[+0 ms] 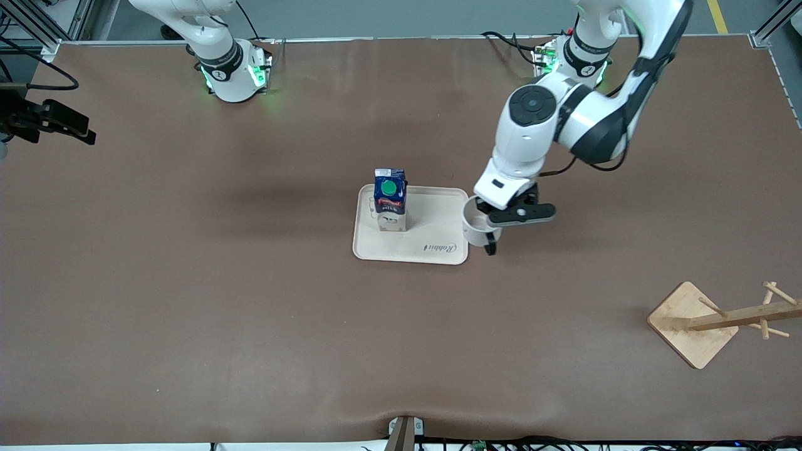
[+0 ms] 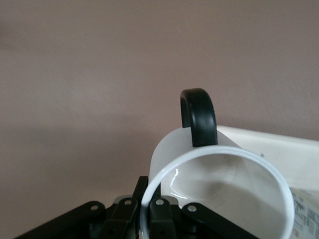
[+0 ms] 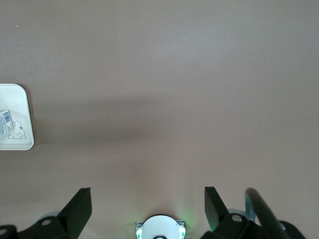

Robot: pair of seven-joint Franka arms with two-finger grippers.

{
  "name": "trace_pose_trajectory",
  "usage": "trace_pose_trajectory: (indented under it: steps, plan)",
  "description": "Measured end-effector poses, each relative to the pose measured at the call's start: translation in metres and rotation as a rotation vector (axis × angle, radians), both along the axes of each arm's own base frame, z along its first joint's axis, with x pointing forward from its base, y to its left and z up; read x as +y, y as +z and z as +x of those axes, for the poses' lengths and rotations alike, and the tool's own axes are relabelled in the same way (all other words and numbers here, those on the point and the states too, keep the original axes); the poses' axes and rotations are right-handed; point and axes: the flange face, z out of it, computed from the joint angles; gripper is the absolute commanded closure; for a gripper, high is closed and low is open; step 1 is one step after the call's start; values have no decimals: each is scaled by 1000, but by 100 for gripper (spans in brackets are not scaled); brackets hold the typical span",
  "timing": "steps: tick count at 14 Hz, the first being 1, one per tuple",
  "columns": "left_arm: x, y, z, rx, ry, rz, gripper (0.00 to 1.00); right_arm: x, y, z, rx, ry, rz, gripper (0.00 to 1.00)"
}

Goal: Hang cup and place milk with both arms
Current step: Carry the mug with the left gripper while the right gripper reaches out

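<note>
Brown surface carries a cream tray at its middle; the milk stands upright on the tray. The left claw pinches the rim of the cup just beside the tray's edge toward the left arm's end; the cup's black handle points away from the claw. The right claw is spread over bare surface, its arm waiting. A wooden rack stands near the left arm's end.

cup: white, in left claw | milk: upright on tray
</note>
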Motion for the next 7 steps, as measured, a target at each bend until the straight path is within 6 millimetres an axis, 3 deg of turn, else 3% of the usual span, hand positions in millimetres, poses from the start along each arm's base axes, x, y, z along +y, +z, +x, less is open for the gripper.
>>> trace_pose_trajectory:
  steps: [3, 7]
  plan:
    - [37, 42, 30, 12, -3, 15, 100, -1, -5, 3, 10, -2, 0, 0]
    - [109, 94, 65, 49, -27, -4, 100, -7, -27, 15, 50, -12, 3, 0]
